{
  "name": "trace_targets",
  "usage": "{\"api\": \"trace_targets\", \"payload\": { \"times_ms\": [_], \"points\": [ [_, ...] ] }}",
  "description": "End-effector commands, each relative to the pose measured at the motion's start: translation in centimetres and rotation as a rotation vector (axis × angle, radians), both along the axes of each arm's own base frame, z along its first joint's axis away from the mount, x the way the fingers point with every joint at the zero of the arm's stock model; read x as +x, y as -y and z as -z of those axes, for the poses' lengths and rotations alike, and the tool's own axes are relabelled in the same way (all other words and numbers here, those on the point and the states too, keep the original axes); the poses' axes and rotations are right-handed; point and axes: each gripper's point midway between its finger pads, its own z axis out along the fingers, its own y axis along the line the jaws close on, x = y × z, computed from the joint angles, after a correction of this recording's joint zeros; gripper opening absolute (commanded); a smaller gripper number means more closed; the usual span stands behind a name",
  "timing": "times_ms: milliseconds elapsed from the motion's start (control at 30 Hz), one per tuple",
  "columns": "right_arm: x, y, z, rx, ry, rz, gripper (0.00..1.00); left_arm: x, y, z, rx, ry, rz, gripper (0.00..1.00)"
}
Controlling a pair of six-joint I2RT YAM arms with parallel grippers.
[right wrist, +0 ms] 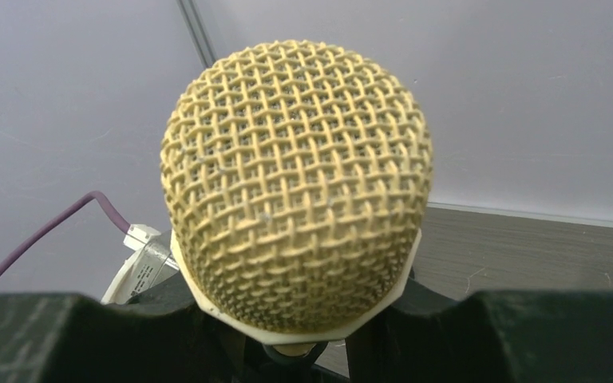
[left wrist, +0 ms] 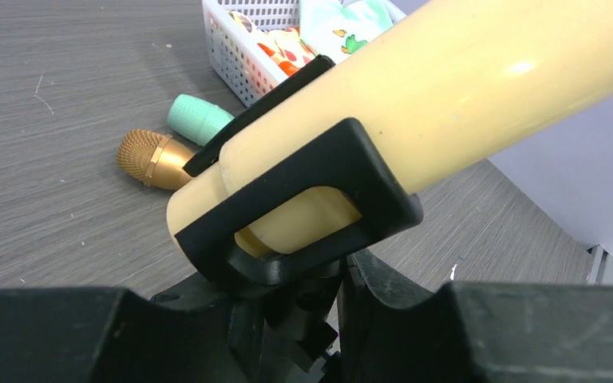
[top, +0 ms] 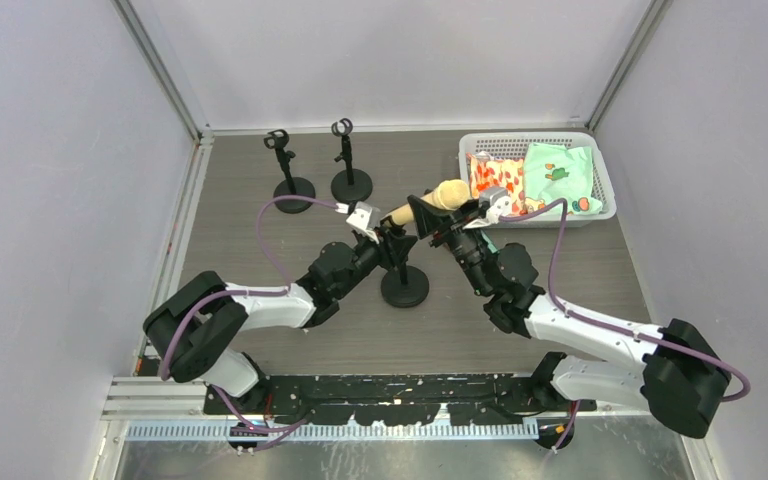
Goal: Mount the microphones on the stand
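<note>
Grey wood-grain covers the counter [top: 260, 190], with pale walls on three sides. Both arms reach from the near edge and meet at the counter's middle. A white perforated basket [top: 520, 143] sits in the far right corner, holding patterned cloth in red-orange and mint.

Two more stands [top: 293, 190] are side by side near the far edge, left of centre, with their clips bare. A third stand [top: 405, 287] has its round base at the middle of the counter, between the two arms.

The left hand [top: 388, 240] is clamped nearly closed on the neck of this stand, just under its clip [left wrist: 303, 215]. In the left wrist view the dark fingers [left wrist: 48, 335] fill the bottom edge and pinch in on the black joint.

The cream-yellow microphone [top: 450, 193] lies tilted above that hand. Its tail end passes through the black clip, and its head points up toward the far right corner. The right hand [top: 438, 215] is closed on the microphone's body just below the head. In the right wrist view the mesh ball rises straight out from between the fingers [right wrist: 543, 335].

The golden-brown microphone [left wrist: 150, 158] and the mint-green microphone [left wrist: 198, 118] lie flat on the counter just on the near side of the basket, side by side and under the raised right arm. In the overhead view the right arm hides most of them.
</note>
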Motion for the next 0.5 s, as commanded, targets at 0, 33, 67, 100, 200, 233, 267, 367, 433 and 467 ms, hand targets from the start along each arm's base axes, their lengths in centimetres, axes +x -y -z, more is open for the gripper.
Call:
{"api": "trace_targets", "payload": {
  "times_ms": [0,33,67,100,200,233,267,367,433,467],
  "points": [
    [-0.9,0.4,11.6,-0.320,-0.268,-0.016,0.08,-2.6,1.3,2.9,0.035,-0.094,0.072,0.00],
    [-1.0,0.6,10.7,-0.297,-0.257,-0.013,0.13,-2.5,1.2,3.0,0.033,-0.098,0.063,0.00],
    [-1.1,0.7,9.8,-0.277,-0.244,-0.013,0.18,-2.5,1.1,3.1,0.033,-0.104,0.056,0.00],
    [-1.2,0.8,8.9,-0.258,-0.233,-0.015,0.24,-2.4,1.1,3.2,0.032,-0.108,0.051,0.00],
    [-1.5,1.1,6.2,-0.199,-0.195,-0.015,0.36,-2.3,1.0,3.6,0.032,-0.121,0.038,0.00],
    [-1.6,1.2,5.3,-0.180,-0.182,-0.016,0.39,-2.2,0.9,3.7,0.032,-0.122,0.033,0.00],
    [-1.8,1.4,4.5,-0.157,-0.171,-0.018,0.41,-2.2,0.9,3.8,0.032,-0.126,0.027,0.00],
    [-2.4,2.1,2.0,-0.091,-0.136,-0.023,0.49,-2.1,0.6,4.0,0.031,-0.134,0.012,0.00],
    [-2.9,2.7,0.8,-0.053,-0.121,-0.018,0.63,-2.0,0.5,4.1,0.034,-0.137,0.009,0.00],
    [-3.3,3.2,-0.1,-0.031,-0.110,-0.018,0.67,-2.0,0.5,4.2,0.034,-0.139,0.008,0.00]
  ]
}}
